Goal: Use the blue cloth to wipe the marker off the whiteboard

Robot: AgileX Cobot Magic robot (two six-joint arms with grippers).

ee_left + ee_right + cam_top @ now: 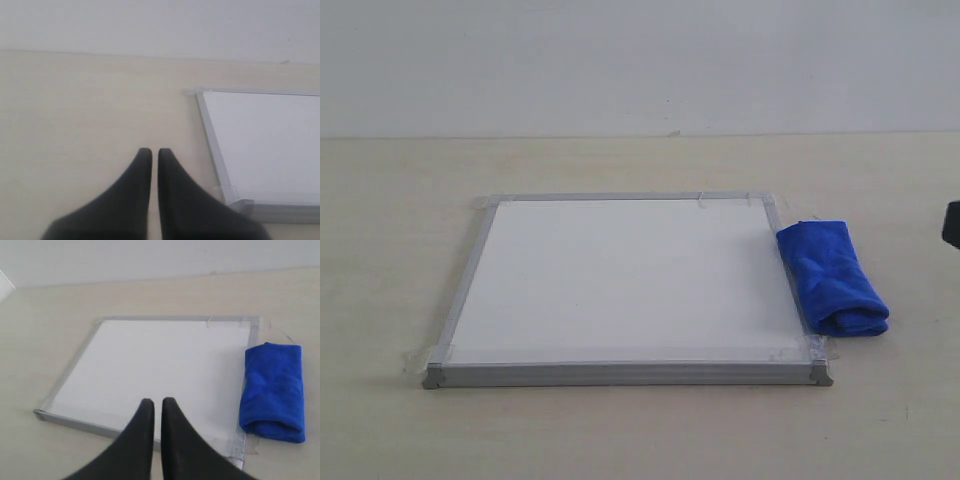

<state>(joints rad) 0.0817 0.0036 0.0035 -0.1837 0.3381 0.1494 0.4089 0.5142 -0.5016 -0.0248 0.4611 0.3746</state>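
The left claw [151,151] is seen drawn almost shut, with only a thin slit left between its dark fingers, and nothing is held in it. It hangs over bare worktop [75,110] just beside a corner of the whiteboard [270,145]. The right claw [157,402] is likewise closed to a narrow slit and empty, poised above one edge of the whiteboard. The whiteboard is laid flat on the worktop, and its surface is shown plain white in every view. The blue cloth [832,277] is found folded along the whiteboard's right side, lapped over the frame [630,373] and partly rested on the worktop.
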